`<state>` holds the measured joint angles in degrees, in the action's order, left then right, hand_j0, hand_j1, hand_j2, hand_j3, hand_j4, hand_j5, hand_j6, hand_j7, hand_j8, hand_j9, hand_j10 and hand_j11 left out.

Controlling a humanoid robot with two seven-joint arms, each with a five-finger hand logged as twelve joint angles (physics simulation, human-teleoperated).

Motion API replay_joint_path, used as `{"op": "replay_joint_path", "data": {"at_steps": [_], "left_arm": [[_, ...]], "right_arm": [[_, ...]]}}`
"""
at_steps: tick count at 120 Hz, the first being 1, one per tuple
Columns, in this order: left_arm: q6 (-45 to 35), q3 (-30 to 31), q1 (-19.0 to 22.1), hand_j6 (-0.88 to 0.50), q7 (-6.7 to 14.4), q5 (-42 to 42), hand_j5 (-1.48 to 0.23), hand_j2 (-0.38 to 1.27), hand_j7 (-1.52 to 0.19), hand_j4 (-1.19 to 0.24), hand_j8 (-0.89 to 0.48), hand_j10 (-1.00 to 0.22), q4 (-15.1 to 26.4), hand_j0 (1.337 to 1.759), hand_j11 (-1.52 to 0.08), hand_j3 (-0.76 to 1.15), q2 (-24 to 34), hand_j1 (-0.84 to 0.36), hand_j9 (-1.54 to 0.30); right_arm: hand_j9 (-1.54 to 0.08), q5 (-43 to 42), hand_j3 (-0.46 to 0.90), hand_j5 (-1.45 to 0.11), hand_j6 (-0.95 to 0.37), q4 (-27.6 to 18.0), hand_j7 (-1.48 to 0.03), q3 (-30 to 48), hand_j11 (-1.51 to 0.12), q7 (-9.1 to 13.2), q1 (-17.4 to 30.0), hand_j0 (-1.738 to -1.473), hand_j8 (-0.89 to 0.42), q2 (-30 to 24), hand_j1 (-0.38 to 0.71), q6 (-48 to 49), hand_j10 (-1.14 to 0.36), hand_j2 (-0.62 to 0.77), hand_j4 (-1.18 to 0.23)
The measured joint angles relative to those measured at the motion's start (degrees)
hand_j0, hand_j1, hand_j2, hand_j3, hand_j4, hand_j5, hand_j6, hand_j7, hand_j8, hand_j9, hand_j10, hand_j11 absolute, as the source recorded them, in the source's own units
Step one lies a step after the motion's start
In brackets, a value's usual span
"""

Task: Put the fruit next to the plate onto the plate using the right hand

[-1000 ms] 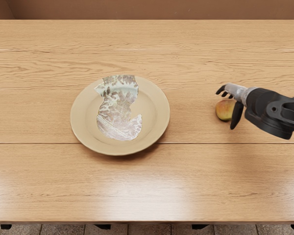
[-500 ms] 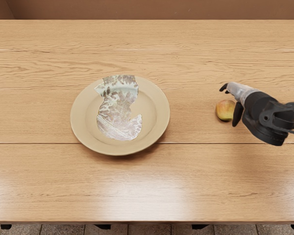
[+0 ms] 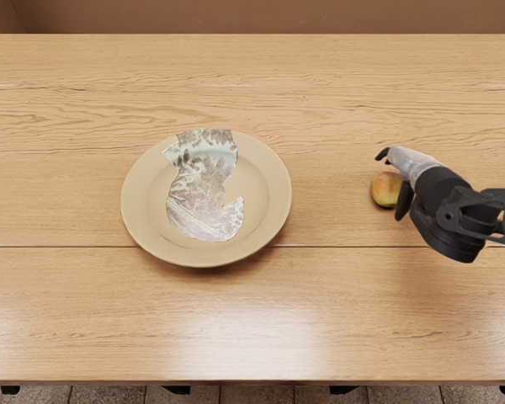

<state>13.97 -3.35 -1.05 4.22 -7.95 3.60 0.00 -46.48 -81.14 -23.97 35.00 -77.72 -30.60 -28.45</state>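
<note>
The near half of the wooden tabletop (image 3: 252,320) shows pale grain and a seam running across it. Past that seam, the right arm comes in from the right edge, its dark forearm leading to the right hand (image 3: 407,171). The hand sits at 3 o'clock of the fruit (image 3: 385,188). Its fingers (image 3: 382,155) arch loosely over the fruit's far side and the thumb (image 3: 401,204) hangs down along its right flank; they are spread, not closed, and grip nothing. The small yellow-orange fruit rests on the tabletop, at 3 o'clock of the plate (image 3: 265,198) and well apart from it. The round tan plate carries a mottled grey-white patch at its middle.
</note>
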Motion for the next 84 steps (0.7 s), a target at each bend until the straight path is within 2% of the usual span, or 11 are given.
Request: {"op": "replay_joint_path", "data": {"at_steps": [67, 84], "left_arm": [[0.0, 0.0, 0.0, 0.00, 0.0, 0.0, 0.00, 0.00, 0.00, 0.00, 0.00, 0.00, 0.0, 1.658, 0.00, 0.00, 0.0, 0.35, 0.00], [0.0, 0.0, 0.0, 0.00, 0.0, 0.0, 0.00, 0.00, 0.00, 0.00, 0.00, 0.00, 0.0, 1.658, 0.00, 0.00, 0.0, 0.35, 0.00]], "right_arm": [[-0.40, 0.1, 0.00, -0.40, -0.31, 3.6, -0.40, -1.5, -0.40, 0.0, 0.7, -1.658, -0.31, 3.7, 0.02, -0.7, -0.31, -0.06, -0.31], [-0.48, 0.1, 0.00, -0.48, -0.37, 3.9, -0.48, -1.8, -0.48, 0.0, 0.8, -1.658, -0.37, 3.9, 0.09, -0.7, -0.37, -0.07, -0.37]]}}
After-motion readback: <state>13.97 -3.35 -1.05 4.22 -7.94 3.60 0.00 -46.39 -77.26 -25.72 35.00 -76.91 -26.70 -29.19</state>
